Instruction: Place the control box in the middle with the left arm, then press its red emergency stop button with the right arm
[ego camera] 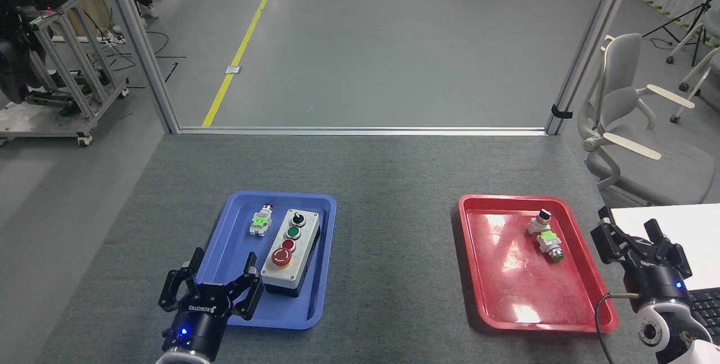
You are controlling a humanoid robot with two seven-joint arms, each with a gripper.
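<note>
Nothing is done yet: the control box (291, 253) sits in the blue tray (225, 251), with the spread left hand (216, 284) near it and the spread right hand (635, 240) far off.

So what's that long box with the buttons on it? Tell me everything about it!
The control box is a long box with a light grey lid on a black base, plastic by the look of it. Along its top runs a row: a black knob farthest away, then a green button, a small red button, and nearest the robot a big red button on a yellow ring. It lies flat in the blue tray, on the right side. Nothing grips it; the left tool hovers open nearby.
</note>
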